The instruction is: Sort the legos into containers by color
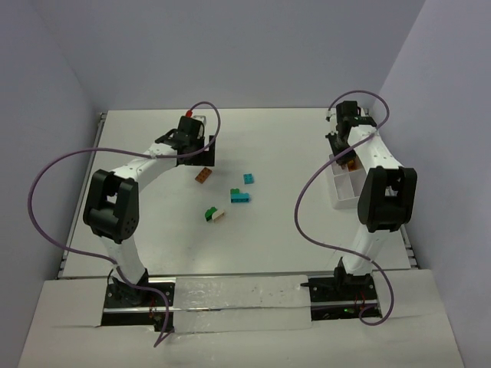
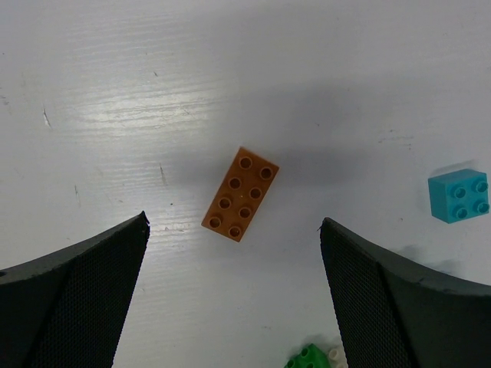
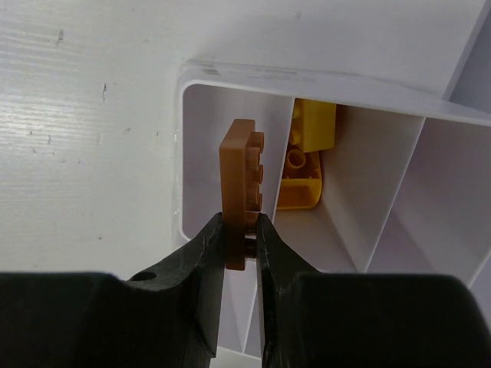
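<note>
Pinching a flat brown lego [image 3: 239, 165] by its lower edge, the right gripper [image 3: 242, 230] has its jaws closed on the piece, which stands upright with its studs facing 3 o'clock in the right wrist view. It hangs at the white tray [image 3: 201, 153], over the compartment on the tray's 9 o'clock side. I cannot tell whether it is above the rim or already below it. Just beside it at 3 o'clock runs a thin divider wall [image 3: 287, 130]. Past that wall, at 1 o'clock of the held piece, yellow legos [image 3: 311, 134] lie in the next compartment. In the top view the tray sits at the table's 3 o'clock edge, partly covered by the right arm [image 1: 387, 195]. The left gripper [image 2: 232, 224] hovers with its jaws spread wide over an orange-brown lego [image 2: 240, 193]. This piece lies flat, studs up, on the white table [image 2: 115, 92], between the two dark fingers [image 2: 77, 299] and touching neither. A teal lego [image 2: 459, 195] lies at 3 o'clock of it, well apart. At 5 o'clock, near the right-hand finger, a green lego [image 2: 308, 357] and a white lego [image 2: 336, 354] touch each other at the bottom edge of that view. In the top view a second teal lego [image 1: 240, 196] lies at 6 o'clock of the first, between it and the green and white pair. A purple cable [image 1: 46, 176] loops out from the left arm toward 9 o'clock.
</note>
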